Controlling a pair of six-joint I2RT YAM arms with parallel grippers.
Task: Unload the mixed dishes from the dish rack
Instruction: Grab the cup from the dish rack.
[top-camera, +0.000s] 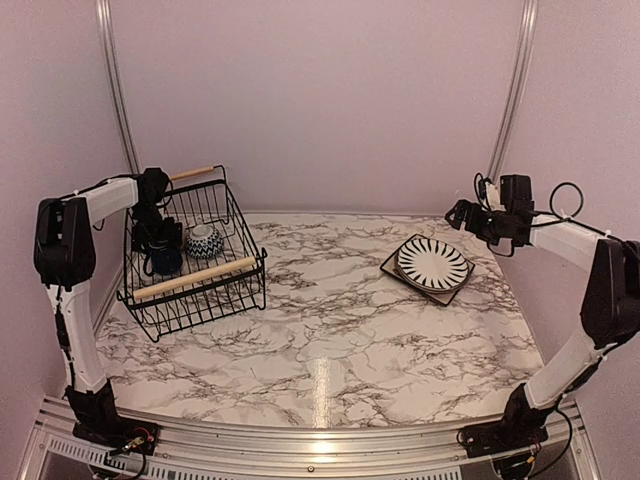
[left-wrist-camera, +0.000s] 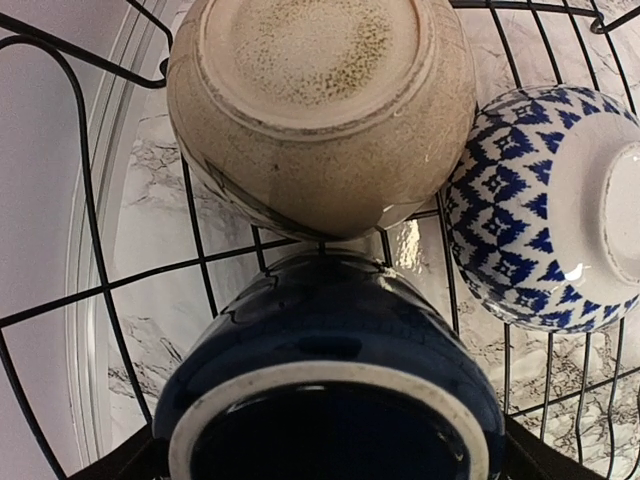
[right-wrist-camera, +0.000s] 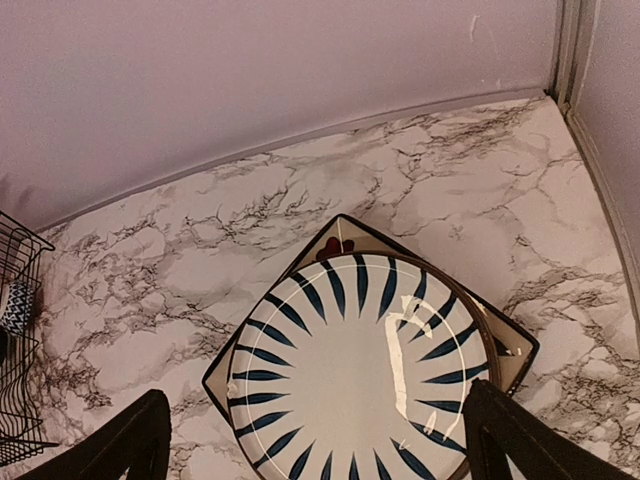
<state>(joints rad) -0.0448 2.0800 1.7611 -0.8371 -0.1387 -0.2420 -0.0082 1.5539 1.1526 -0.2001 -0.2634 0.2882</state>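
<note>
Leftmost, the rack (top-camera: 200, 300) on the table (top-camera: 340, 330) holds cream bowl (left-wrist-camera: 320, 110), patterned bowl (left-wrist-camera: 530, 210) and mug (left-wrist-camera: 330, 350) — the left hand (top-camera: 157, 240) is spread wide, fingers flanking the mug. Rightward, the striped plate (right-wrist-camera: 350, 370) lies on the square plate (right-wrist-camera: 507, 350) — right hand (top-camera: 465, 215) spread above.

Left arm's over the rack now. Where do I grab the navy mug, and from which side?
Take the navy mug across its round body, left gripper coming down from above: the open jaws straddle it and the mug's pale-ringed end faces the wrist. Stay off the far side, where the cream bowl sits close. The handle shows on its left side.
</note>
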